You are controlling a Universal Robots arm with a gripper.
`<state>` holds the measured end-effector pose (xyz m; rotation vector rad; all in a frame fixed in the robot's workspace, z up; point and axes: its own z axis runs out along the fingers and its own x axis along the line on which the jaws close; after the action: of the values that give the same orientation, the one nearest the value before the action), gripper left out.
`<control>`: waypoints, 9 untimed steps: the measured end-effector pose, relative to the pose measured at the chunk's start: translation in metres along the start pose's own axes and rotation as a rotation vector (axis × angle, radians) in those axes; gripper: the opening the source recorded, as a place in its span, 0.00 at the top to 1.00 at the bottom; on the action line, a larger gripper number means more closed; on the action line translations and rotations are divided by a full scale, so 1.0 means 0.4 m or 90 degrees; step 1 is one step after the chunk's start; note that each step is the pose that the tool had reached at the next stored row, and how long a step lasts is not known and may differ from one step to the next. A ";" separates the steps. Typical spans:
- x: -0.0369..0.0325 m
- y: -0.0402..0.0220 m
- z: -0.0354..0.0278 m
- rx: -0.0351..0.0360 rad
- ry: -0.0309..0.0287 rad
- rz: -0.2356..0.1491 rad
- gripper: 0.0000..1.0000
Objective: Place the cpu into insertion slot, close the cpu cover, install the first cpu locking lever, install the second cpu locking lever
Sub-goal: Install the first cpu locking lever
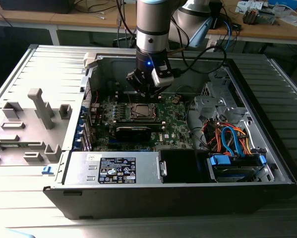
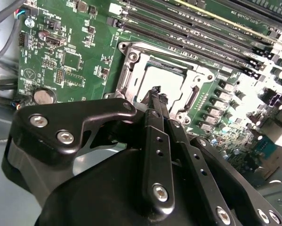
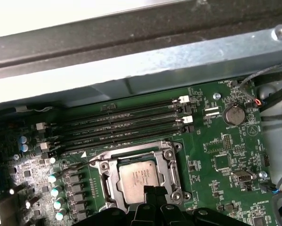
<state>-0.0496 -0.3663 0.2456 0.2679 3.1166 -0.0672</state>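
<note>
The cpu (image 3: 138, 176) is a pale silver square lying flat in the socket on the green motherboard (image 3: 211, 141); it also shows in the second wrist view (image 2: 166, 77) and the exterior view (image 1: 140, 112). The cpu cover (image 3: 173, 170), a thin silvery frame, lies flat around it, with the chip showing through its open centre. My gripper (image 2: 156, 93) hovers just above the socket's edge, its black fingers (image 3: 155, 192) pressed together with nothing between them. From outside, the gripper (image 1: 147, 93) hangs over the far side of the socket. A thin metal lever (image 3: 75, 165) sticks out from one socket corner.
The motherboard sits inside an open computer case (image 1: 267, 124). Memory slots (image 3: 122, 120) run along one side of the socket, and a coin battery (image 3: 235, 114) lies beyond them. A black card (image 1: 133, 131) lies near the socket; coloured cables (image 1: 230, 139) and a drive bay fill the exterior view's right.
</note>
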 end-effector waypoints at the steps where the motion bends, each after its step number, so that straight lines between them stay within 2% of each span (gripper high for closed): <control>1: 0.000 0.000 0.000 -0.0001 -0.0002 -0.005 0.89; 9: 0.000 0.000 0.000 -0.0015 -0.0020 -0.051 0.89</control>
<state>-0.0496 -0.3663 0.2457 0.1428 3.1233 -0.0647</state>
